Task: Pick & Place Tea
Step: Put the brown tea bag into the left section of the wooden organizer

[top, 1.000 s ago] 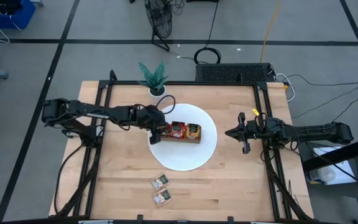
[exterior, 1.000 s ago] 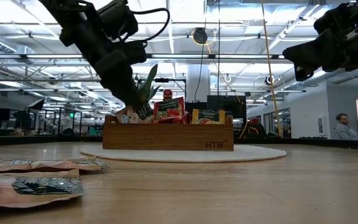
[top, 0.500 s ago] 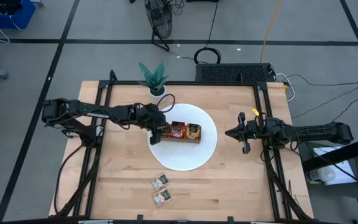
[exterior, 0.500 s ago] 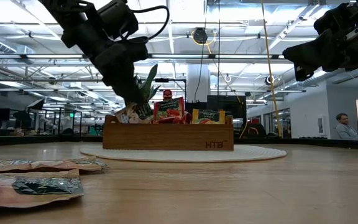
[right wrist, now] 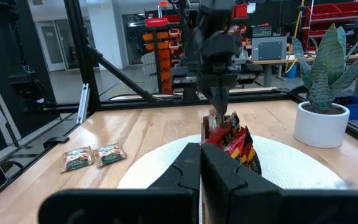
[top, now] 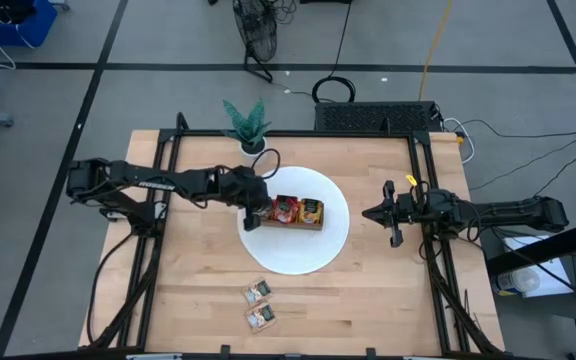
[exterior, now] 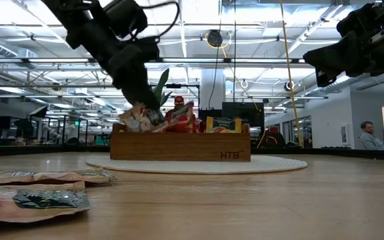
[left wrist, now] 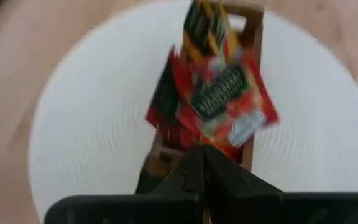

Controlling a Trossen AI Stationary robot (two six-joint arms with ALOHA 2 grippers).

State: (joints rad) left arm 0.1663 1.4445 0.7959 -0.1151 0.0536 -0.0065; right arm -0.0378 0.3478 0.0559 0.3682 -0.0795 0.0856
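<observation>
A brown wooden tray [top: 313,222] stands on a round white mat [top: 293,255] and holds upright tea sachets: red [exterior: 184,115], orange-yellow [exterior: 223,124] and pale [exterior: 137,120]. My left gripper [exterior: 151,112] slants down into the tray's left end and is shut among the sachets there. Two more pale sachets [top: 259,291] [top: 261,317] lie flat on the table near its front edge. My right gripper [top: 368,212] waits shut above the table's right side, level, holding nothing. My left gripper comes slanting down from the table's left side, its shut fingertips [left wrist: 199,155] at the lower ends of the fanned red sachets [left wrist: 219,140]. The fingers hide the place of contact. The pale sachet sticks out tilted beside the tips, its lower part still behind the tray wall.
A potted plant [top: 247,125] stands at the table's far edge, just behind the left gripper. The black frame rails [top: 158,230] [top: 433,250] run along both sides. A person [exterior: 367,135] shows far off in the room behind.
My left gripper has shut while staying at the tray's left end. The sachets there have shifted: the pale one now lies more tilted and higher above the tray wall, and the red one beside it leans toward the gripper.
</observation>
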